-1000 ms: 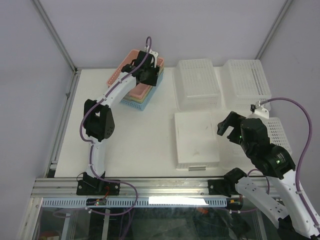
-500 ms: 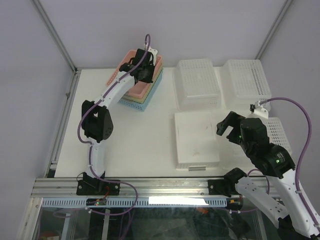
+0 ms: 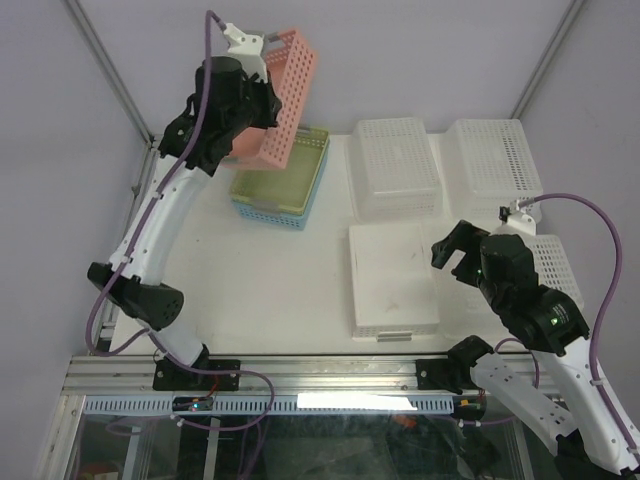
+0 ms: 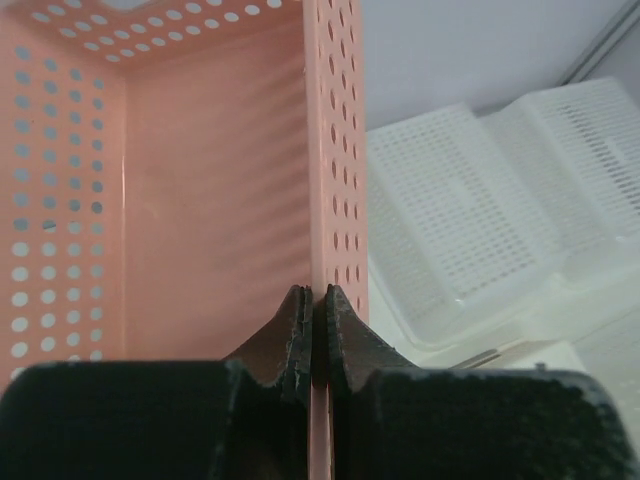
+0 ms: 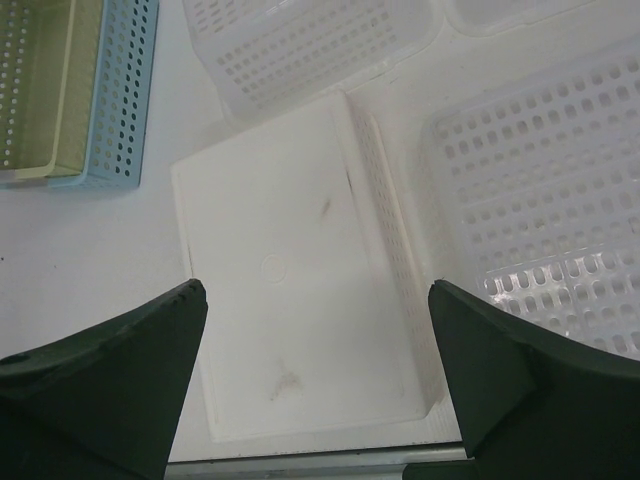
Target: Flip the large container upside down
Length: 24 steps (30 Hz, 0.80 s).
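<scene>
Left pincer [image 4: 312, 322]: clamped on a side wall of the pink container [image 4: 200, 200]. One finger is seen inside the wall and one outside.
Pink container, position: held in the air at 11 o'clock of the table [image 3: 250, 290], clear of every surface.
Pink container, attitude: tipped steeply, roughly on edge, with a perforated wall turned toward the top camera. It is not inverted.
Below the load: a yellow basket [image 3: 275, 185] is nested inside a blue basket [image 3: 268, 214], just toward 5 o'clock of the pink container.
Right pincer [image 5: 312, 300]: fingers wide apart, nothing between them. It is held over a flat white container [image 3: 392, 275] that lies mouth-down at 4 o'clock.
Far field: more white perforated containers [image 3: 393, 165] are noted at 1 to 2 o'clock.
Target, judged: the pink container is taken as the large one, since it is the item gripped.
Done, judged: the container is separated from the stack and about half the turn is made.
Left, judged: the rotation is to be completed, the container set mouth-down on free table, and the grip released.
</scene>
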Motion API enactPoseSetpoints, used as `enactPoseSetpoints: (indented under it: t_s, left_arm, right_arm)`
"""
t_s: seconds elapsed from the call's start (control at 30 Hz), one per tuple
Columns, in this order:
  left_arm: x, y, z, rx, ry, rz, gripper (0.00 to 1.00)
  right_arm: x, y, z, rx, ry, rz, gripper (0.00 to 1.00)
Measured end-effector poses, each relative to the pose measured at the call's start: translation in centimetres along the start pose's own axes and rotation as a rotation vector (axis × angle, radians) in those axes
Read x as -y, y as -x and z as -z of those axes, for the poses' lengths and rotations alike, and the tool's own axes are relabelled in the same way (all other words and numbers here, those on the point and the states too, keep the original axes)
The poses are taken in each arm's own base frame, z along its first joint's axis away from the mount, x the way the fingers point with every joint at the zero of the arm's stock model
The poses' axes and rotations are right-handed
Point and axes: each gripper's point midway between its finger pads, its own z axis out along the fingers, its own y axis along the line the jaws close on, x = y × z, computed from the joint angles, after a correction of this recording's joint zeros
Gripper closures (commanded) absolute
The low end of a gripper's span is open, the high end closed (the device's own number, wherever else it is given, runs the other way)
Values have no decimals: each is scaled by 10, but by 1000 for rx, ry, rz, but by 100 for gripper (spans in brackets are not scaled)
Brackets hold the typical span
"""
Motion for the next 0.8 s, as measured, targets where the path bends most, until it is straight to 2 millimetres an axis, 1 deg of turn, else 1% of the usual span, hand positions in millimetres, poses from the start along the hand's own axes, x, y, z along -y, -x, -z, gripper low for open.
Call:
enactPoseSetpoints:
  t_s: [0.07,0.1,0.17,0.23,0.37,0.43,0.5,0.6,0.67,0.8]
  left_arm:
    - [7,20,23,64,-38,29,100]
    - [11,26,35,86,-62,44,100]
    - [20,28,53,108,-114,84,100]
    - [30,20,68,106,-174,132,100]
    - [52,-14,92,54,-310,259,100]
    - [65,-38,105,21,-389,346,100]
    - [76,-69,119,-24,-464,440,100]
    - [87,-101,136,-87,-534,561,100]
    - [95,-112,147,-111,-572,622,100]
    - [103,-118,166,-103,-638,717,100]
  right_arm:
    - [-1,1,0,6,5,-3,3]
    - [-2,2,0,8,7,-5,3]
    - [-3,3,-1,10,9,-6,3]
    - [-3,3,-1,12,9,-6,2]
    - [-3,0,-5,10,8,-5,2]
    - [-2,-2,-7,6,5,-2,2]
    - [-2,-4,-9,4,3,-1,2]
    - [-3,-5,-12,6,6,-2,2]
    - [-4,-4,-13,11,9,-3,2]
    - [-9,-2,-16,16,20,-6,2]
